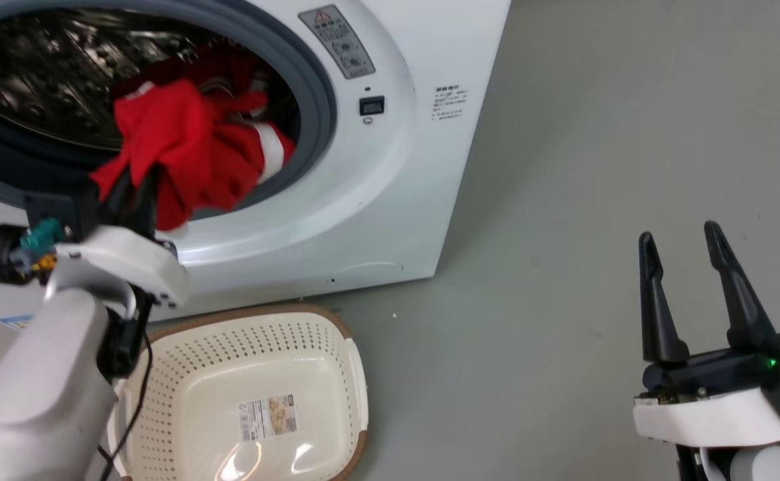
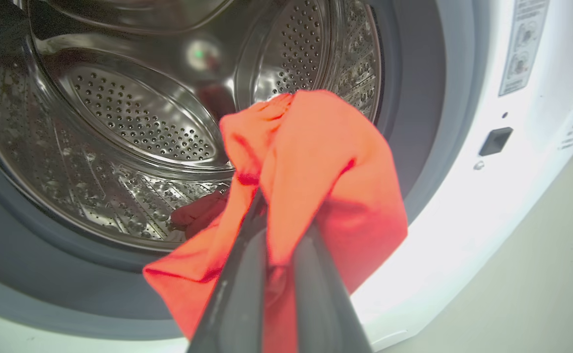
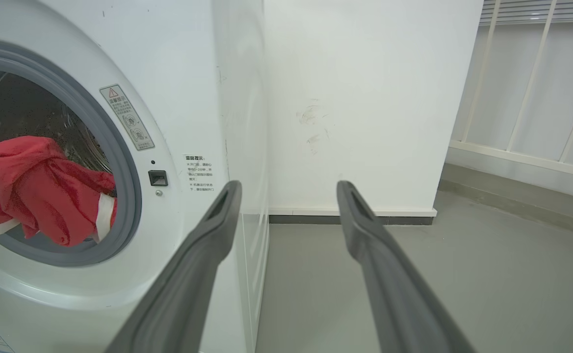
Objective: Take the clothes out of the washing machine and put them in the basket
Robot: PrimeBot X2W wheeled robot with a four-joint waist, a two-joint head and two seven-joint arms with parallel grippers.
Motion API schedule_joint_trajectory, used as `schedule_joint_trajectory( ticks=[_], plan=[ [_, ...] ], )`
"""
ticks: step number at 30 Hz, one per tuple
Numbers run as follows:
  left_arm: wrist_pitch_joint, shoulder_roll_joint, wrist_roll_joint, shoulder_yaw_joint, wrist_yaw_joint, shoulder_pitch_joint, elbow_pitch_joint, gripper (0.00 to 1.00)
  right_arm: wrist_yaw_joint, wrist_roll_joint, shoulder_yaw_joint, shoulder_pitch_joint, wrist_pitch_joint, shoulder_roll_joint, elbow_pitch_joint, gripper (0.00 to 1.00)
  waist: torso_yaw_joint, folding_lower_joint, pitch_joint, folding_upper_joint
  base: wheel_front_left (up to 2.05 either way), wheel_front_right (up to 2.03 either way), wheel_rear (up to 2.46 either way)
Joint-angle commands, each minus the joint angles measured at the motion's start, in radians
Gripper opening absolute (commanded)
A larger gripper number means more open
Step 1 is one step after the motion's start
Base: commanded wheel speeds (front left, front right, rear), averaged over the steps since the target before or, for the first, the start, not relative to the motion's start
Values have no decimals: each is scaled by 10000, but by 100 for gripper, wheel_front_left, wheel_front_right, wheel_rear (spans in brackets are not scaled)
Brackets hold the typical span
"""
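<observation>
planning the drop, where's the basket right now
In the head view the basket sits on the floor at lower left, just in front of the washing machine, below the left gripper shut on the clothes.

There was one washing machine (image 1: 376,200), one basket (image 1: 230,341) with one sticker (image 1: 266,415) on its base, and one bundle of red clothes (image 1: 183,140), its garment count unclear. Two end effectors showed, the left end effector (image 1: 137,184) and the right end effector (image 1: 678,232), each two-fingered.
</observation>
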Motion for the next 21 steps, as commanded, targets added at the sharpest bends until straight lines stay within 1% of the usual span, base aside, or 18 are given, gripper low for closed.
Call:
schedule_joint_trajectory(
  ticks=[1,9,13,18,21],
  plan=[
    [-73,13,93,15,116,417,-306,0,-7,-80,-7,190,-21,-4,51,100,153,2,-406,0,0,0,0],
    [-56,197,122,-127,561,2338,-1836,0,-7,-158,-65,794,-19,-4,238,100,307,2,-1337,0,0,0,0],
    [155,258,27,-303,768,3188,-2392,0,-7,-171,-138,1059,-19,-4,307,100,394,2,-1709,0,0,0,0],
    [337,261,-88,-500,847,3810,-2616,0,-7,-202,-133,1193,-19,-4,347,100,447,2,-1878,0,0,0,0],
    [418,146,-268,-610,765,4146,-2481,0,-7,-191,-86,1186,-21,-4,350,100,436,2,-1858,0,0,0,0]
  ],
)
